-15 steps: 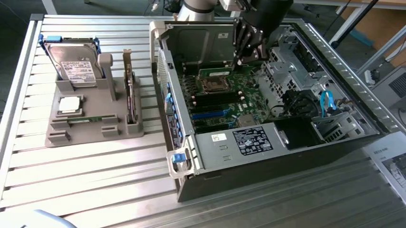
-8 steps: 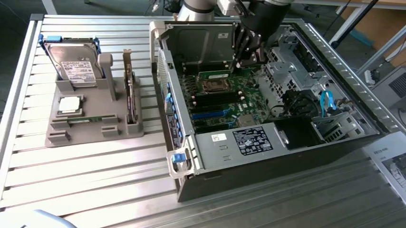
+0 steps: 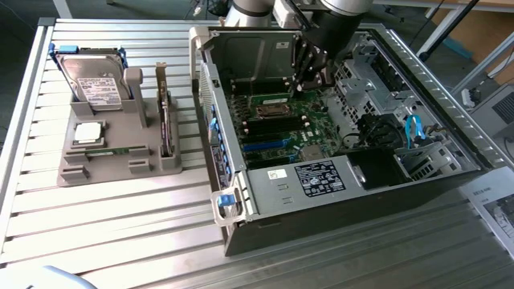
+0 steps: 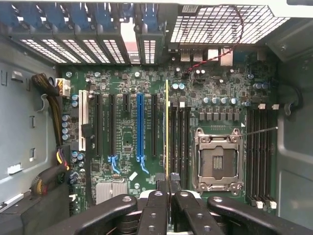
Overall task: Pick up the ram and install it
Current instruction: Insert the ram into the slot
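Wrist view: end effector (image 4: 168,185) pinched nearly shut on the ram (image 4: 167,127), held edge-on, so it reads as a thin yellow-green line over the motherboard (image 4: 127,147). The edge-down hold makes sense to me: the stick runs parallel to the black memory slots (image 4: 179,142) just beside the open CPU socket (image 4: 217,159) (not seated, by the look of it). Exterior view: arm reaches down into the open PC case (image 3: 337,223), which also holds the power supply (image 3: 321,177). Gray fixture tray (image 3: 96,174) on the slatted surface (image 3: 120,229) carries the hard drive (image 3: 92,84) and expansion card (image 3: 167,120) upright, and the processor (image 3: 88,133) flat in its pocket.
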